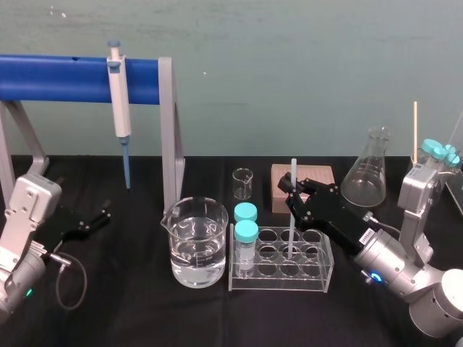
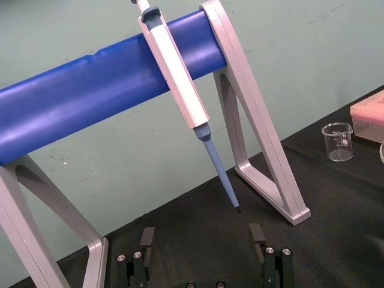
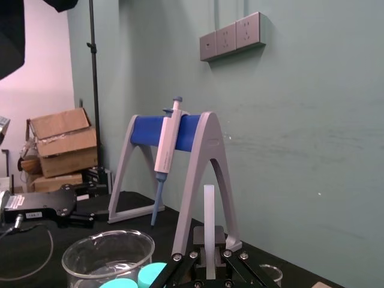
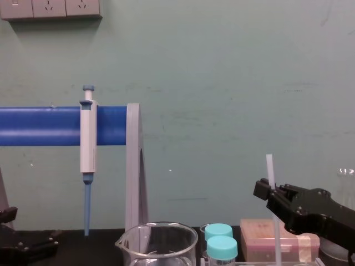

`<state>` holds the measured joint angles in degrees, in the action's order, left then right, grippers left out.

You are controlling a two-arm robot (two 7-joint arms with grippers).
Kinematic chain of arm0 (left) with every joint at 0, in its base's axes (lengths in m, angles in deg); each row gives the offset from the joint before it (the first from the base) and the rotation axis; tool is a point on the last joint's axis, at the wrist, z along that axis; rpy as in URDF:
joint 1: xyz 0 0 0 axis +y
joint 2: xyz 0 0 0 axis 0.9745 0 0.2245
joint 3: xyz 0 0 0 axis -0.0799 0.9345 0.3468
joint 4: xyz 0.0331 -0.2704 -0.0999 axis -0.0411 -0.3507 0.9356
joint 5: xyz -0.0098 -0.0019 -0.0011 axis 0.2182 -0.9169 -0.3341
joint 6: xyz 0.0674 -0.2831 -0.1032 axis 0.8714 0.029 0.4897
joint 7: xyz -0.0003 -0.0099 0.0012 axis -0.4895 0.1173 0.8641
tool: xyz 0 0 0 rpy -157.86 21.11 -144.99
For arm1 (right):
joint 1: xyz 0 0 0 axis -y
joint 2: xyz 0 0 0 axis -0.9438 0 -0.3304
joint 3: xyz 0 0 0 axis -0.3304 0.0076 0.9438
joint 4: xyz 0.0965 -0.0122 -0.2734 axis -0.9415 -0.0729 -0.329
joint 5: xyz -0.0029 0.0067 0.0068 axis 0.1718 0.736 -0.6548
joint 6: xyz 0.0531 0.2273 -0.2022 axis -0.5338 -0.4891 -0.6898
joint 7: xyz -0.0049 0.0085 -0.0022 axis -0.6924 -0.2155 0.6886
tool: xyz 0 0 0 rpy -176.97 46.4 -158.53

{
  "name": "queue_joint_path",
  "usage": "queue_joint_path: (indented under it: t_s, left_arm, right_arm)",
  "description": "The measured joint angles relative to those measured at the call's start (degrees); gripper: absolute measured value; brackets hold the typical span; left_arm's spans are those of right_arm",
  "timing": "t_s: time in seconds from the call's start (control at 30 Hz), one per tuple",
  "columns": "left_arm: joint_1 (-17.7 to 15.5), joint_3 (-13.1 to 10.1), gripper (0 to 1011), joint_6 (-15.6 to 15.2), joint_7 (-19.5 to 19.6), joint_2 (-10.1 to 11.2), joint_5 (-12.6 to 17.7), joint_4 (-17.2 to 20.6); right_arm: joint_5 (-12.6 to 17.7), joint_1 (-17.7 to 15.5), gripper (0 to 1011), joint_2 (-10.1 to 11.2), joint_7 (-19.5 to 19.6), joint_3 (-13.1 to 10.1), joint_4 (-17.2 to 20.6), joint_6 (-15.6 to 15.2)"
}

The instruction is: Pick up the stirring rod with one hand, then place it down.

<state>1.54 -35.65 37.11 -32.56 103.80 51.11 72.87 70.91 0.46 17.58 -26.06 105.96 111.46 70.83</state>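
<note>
Rack (image 1: 318,278) holds stirring rod (image 1: 290,230), right gripper (image 1: 295,189) clamping it.

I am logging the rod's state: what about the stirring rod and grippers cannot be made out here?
Lower end of the stirring rod, chest view: cut off by the bottom edge.
Same end, right wrist view: behind the right gripper.
Whether it touches the test tube rack floor, head view: too small.
Body of the left gripper, left wrist view: cut off below.

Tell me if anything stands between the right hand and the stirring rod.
Nothing visible does: the right hand is closed on the upright stirring rod, whose lower end sits in the tube rack. The left hand lies parked far left.
</note>
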Motion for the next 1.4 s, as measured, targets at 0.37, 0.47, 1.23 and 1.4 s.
queue_joint_path:
  t_s: [0.37, 0.47, 1.23, 1.4]
  left_arm:
    - [0.0, 0.0, 1000, 0.0, 0.0, 0.0, 0.0, 0.0]
    - [0.0, 0.0, 1000, 0.0, 0.0, 0.0, 0.0, 0.0]
    - [0.0, 0.0, 1000, 0.0, 0.0, 0.0, 0.0, 0.0]
    - [0.0, 0.0, 1000, 0.0, 0.0, 0.0, 0.0, 0.0]
  right_arm:
    - [-1.4, -0.1, 68, -0.3, 0.8, -0.4, -1.0, 0.0]
    - [-1.7, -0.2, 68, -0.3, 1.0, -0.6, -1.1, 0.0]
    - [-2.0, -0.2, 300, -0.3, 1.3, -0.6, -1.0, 0.1]
    - [-1.9, -0.2, 481, -0.3, 1.2, -0.6, -1.0, 0.1]
